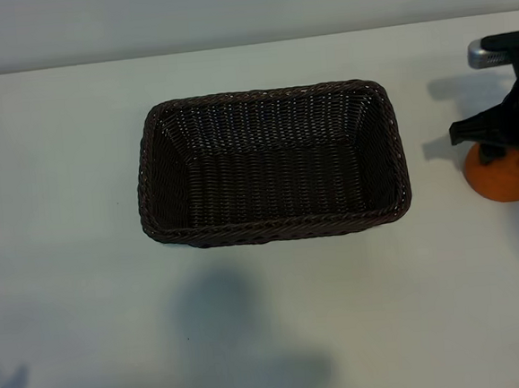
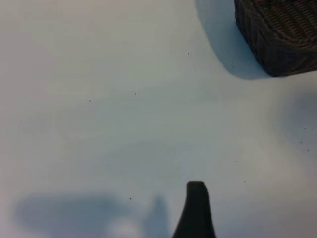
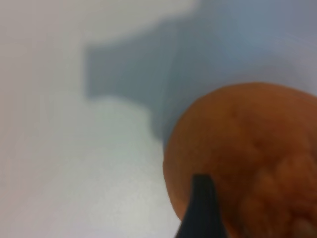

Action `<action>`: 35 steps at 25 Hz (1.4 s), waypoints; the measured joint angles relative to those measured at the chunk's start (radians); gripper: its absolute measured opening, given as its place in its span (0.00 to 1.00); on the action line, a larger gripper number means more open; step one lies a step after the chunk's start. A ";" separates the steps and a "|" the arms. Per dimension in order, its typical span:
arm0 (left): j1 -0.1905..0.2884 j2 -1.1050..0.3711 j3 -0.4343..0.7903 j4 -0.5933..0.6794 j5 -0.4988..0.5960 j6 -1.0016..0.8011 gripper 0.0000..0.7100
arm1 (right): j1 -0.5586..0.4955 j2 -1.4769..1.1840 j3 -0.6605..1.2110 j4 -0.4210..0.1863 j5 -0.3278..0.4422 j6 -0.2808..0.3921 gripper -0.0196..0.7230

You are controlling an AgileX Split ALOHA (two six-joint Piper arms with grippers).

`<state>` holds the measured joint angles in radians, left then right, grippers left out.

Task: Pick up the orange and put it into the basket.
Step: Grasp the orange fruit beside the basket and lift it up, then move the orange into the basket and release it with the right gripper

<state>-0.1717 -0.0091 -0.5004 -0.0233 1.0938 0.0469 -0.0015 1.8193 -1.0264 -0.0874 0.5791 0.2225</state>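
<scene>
Reaching down over the orange (image 1: 503, 178) on the table (image 1: 64, 218) right of the empty basket (image 1: 149, 167), right gripper (image 1: 507, 134) open — center the jaws, drop lower, then squeeze gently — left gripper (image 2: 195, 208) open, idle.

Dark brown woven basket (image 1: 277, 230), orange fruit (image 1: 503, 180), white table (image 1: 60, 174).

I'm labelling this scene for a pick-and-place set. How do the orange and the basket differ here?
The small round orange fruit is far smaller than the rectangular dark brown woven wicker basket. The fruit is bright with dimpled skin; the basket is dark and woven. The right pincer hangs right over the fruit; nothing is at the basket, which holds nothing. Both rest on the white table.
</scene>
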 joint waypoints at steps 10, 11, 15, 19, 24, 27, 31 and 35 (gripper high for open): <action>0.000 0.000 0.000 0.000 0.000 0.000 0.83 | 0.000 0.022 -0.009 0.000 0.025 0.001 0.15; 0.000 0.000 0.000 0.000 0.000 0.000 0.83 | 0.000 0.022 -0.010 0.000 0.027 0.001 0.15; 0.000 0.000 0.000 0.000 0.000 -0.021 0.83 | 0.000 0.022 -0.010 -0.005 0.041 0.001 0.15; 0.000 0.000 0.000 0.000 0.000 -0.032 0.83 | 0.000 0.019 -0.030 -0.006 0.079 0.001 0.15; 0.000 0.000 0.000 0.000 0.000 -0.034 0.83 | 0.000 -0.034 -0.127 -0.001 0.216 -0.016 0.15; 0.000 0.000 0.000 0.000 0.000 -0.035 0.83 | 0.002 -0.077 -0.189 0.014 0.288 -0.031 0.15; 0.000 0.000 0.000 0.000 0.000 -0.035 0.83 | 0.019 -0.108 -0.250 0.027 0.374 -0.041 0.15; 0.000 0.000 0.000 0.000 0.000 -0.035 0.83 | 0.032 -0.113 -0.277 0.035 0.409 -0.047 0.15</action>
<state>-0.1717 -0.0091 -0.5004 -0.0233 1.0938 0.0122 0.0301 1.7067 -1.3039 -0.0528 0.9885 0.1757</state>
